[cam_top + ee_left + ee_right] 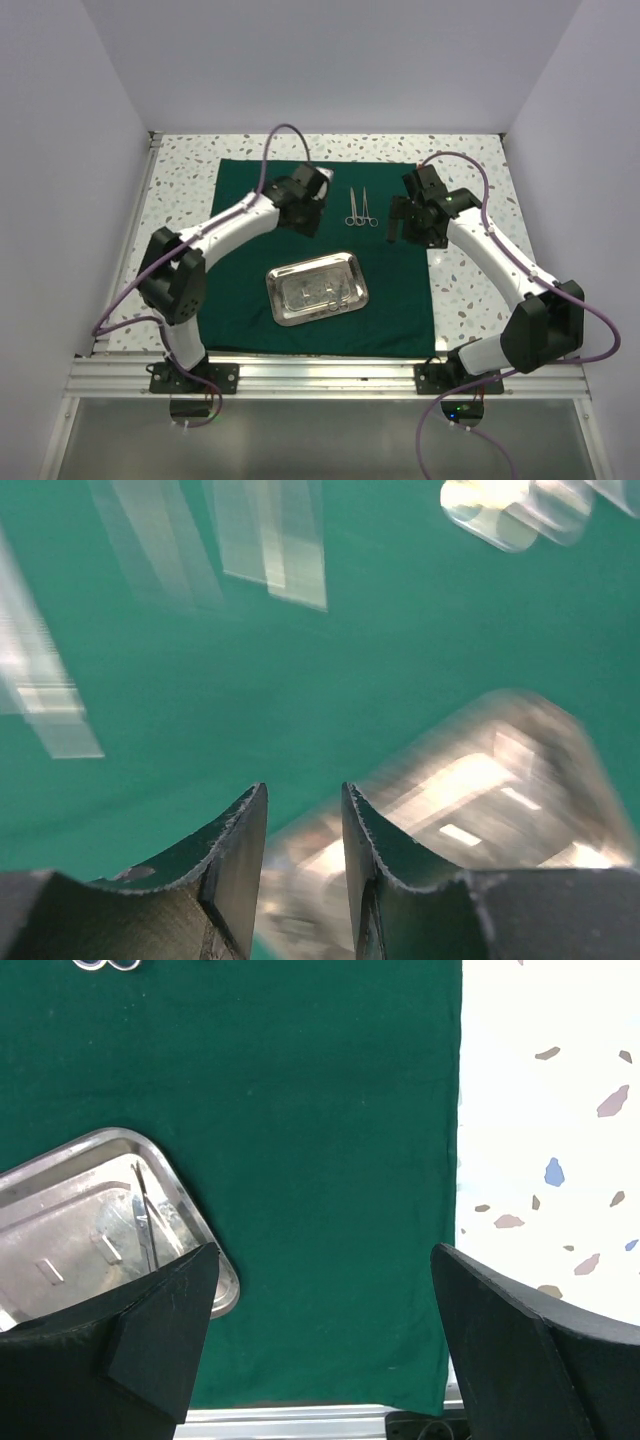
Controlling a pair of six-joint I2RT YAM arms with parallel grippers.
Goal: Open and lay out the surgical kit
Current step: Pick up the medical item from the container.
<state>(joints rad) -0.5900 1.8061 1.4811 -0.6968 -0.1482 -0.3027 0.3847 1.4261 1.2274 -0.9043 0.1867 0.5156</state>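
Note:
The dark green cloth (250, 270) lies spread flat on the table. The steel tray (290, 305) sits on its front middle with thin silver instruments (325, 288) inside. Two scissor-like instruments (360, 207) lie side by side on the cloth at the back. My left gripper (312, 220) hovers left of them; in the left wrist view (305, 795) its jaws stand a little apart with nothing seen between, the blurred tray (490, 780) beyond. My right gripper (398, 228) hovers right of the pair; it is wide open and empty (325, 1260) over the cloth (330, 1110), the tray (60, 1175) at its left.
The speckled white tabletop (470, 290) shows round the cloth, and in the right wrist view (550, 1110) right of the cloth's edge. An aluminium rail (330, 378) runs along the near edge. White walls close in the left, back and right.

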